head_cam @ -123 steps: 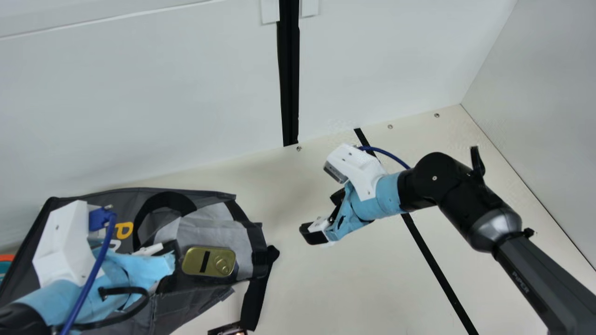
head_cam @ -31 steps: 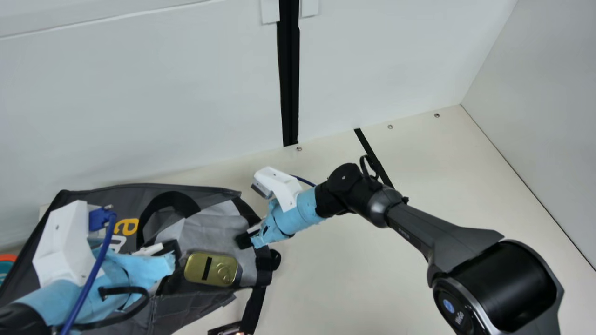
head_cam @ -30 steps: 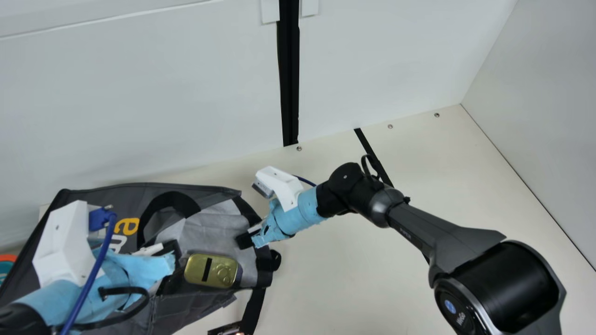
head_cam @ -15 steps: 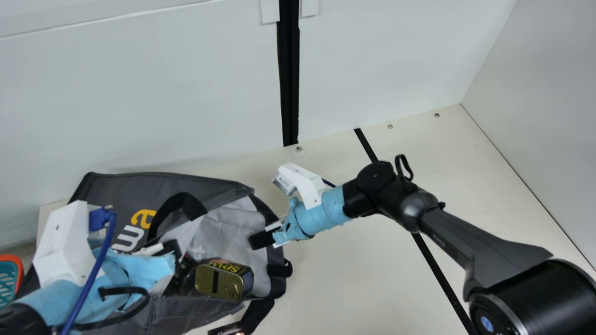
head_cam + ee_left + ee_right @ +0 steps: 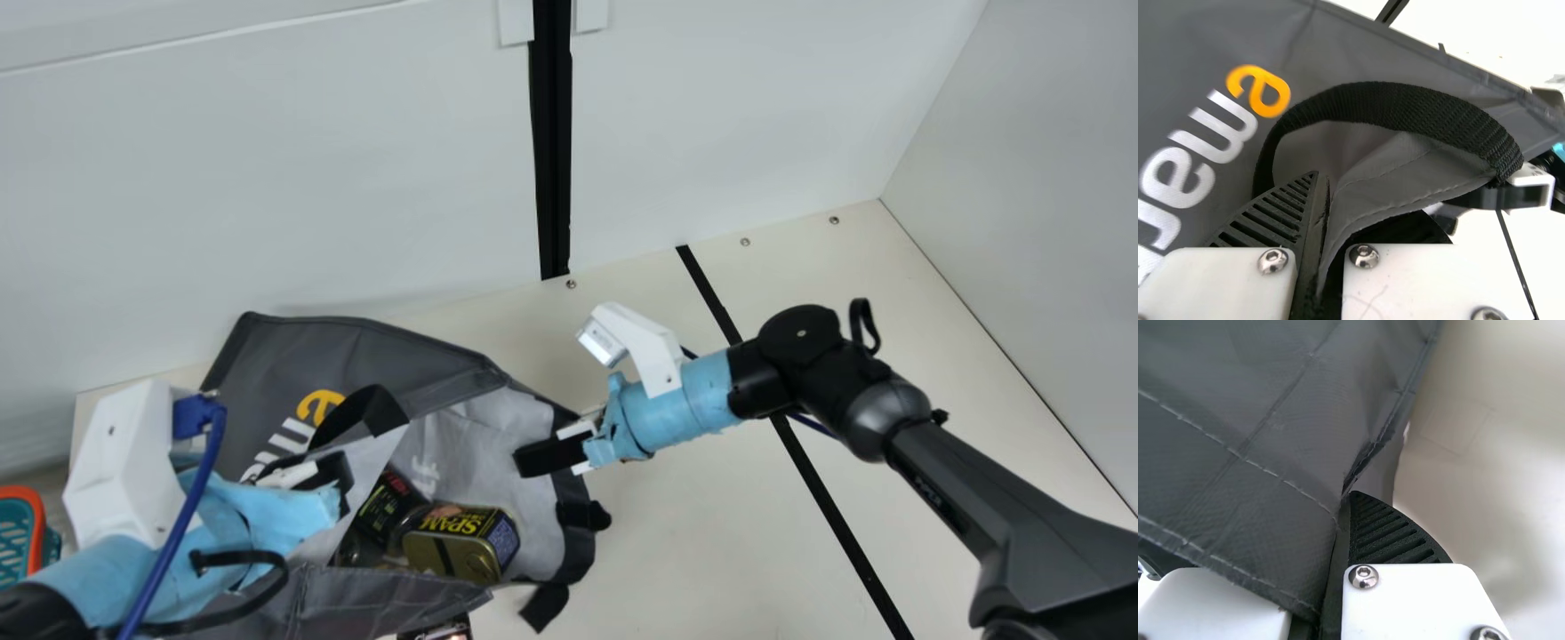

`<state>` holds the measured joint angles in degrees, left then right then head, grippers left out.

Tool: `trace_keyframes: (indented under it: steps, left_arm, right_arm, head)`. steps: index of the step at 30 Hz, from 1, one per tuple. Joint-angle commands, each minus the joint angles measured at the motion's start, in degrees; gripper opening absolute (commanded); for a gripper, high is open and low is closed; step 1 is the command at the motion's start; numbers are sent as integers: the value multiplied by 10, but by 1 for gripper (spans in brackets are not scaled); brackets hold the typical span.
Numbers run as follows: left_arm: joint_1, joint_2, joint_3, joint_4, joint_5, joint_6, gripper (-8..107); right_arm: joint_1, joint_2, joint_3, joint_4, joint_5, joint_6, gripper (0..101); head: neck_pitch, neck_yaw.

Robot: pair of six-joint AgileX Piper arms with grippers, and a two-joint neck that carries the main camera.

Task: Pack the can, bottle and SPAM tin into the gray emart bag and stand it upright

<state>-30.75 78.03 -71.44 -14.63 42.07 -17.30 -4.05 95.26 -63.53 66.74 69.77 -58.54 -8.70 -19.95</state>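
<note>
Right gripper point(image 5: 524, 462) is closing narrow on cloth, pinching the rim of the gray emart bag point(image 5: 391, 342) on the side by its own arm, probably because that edge would be sagging otherwise. Left gripper point(image 5: 331, 471) is clamping another fold of the rim, just beside the black handle loop point(image 5: 373, 404), so the two grips look to be spreading the mouth between them. Inside, the SPAM tin point(image 5: 453, 542) is lying low by the opening, touching a dark labelled item point(image 5: 389, 505) (can or bottle, can't tell which, moving on). Packing is looking mostly done; standing the bag up is seemingly the job in hand, since it's lying tilted with its mouth gaping. Lifting is calling for both rims rising together, or the tin could be sliding out. Farther off, a teal-and-orange basket point(image 5: 34, 524) is sitting beyond the left arm, apparently playing no part.
</note>
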Motion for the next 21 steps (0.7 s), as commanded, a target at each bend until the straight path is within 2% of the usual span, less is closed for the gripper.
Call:
trace_keyframes:
  steps: [1, 12, 21]
  left_arm:
    - [-5, 1, -7, 4, -2, -3, -8]
    - [-33, 1, -46, 28, -5, -6, -8]
    - [-35, -21, -53, 13, 2, 31, -8]
  right_arm:
    - [4, -7, 11, 14, 1, 3, 0]
    - [24, -67, 53, 66, 1, 37, 0]
    - [17, -129, 72, 91, 1, 88, 0]
  head:
    - [-13, 0]
    - [-13, 0]
    - [-13, 0]
